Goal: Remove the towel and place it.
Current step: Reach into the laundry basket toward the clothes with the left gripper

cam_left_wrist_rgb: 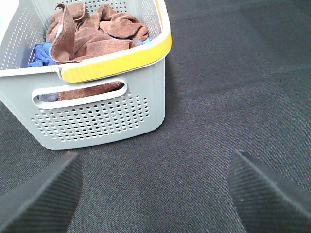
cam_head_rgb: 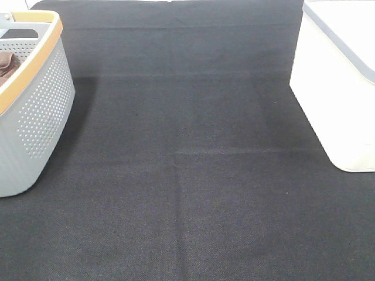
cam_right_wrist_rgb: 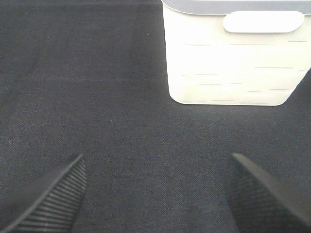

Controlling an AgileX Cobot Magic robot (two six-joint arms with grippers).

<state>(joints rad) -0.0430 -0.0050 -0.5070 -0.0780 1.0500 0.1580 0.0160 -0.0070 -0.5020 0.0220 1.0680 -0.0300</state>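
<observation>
Brown towel cloth (cam_left_wrist_rgb: 85, 36) lies crumpled in the grey perforated basket (cam_left_wrist_rgb: 97, 121) with a yellow-orange rim. More brown cloth (cam_left_wrist_rgb: 121, 24) is bunched beside it; no white tag shows, so I cannot tell the two apart. In the exterior high view the basket (cam_head_rgb: 41, 111) stands at the far left with a bit of brown cloth (cam_head_rgb: 6, 65) showing. My left gripper (cam_left_wrist_rgb: 155, 155) is open and empty over the black mat, a short way in front of the basket. My right gripper (cam_right_wrist_rgb: 156, 158) is open and empty over the mat, facing the white bin. Neither gripper shows in the exterior high view.
A blue cloth (cam_left_wrist_rgb: 41, 52) lies in the basket beside the brown ones. A white bin (cam_head_rgb: 340, 88) with a grey rim stands at the right; it also shows in the right wrist view (cam_right_wrist_rgb: 233, 63). A black mat (cam_head_rgb: 187, 175) covers the table.
</observation>
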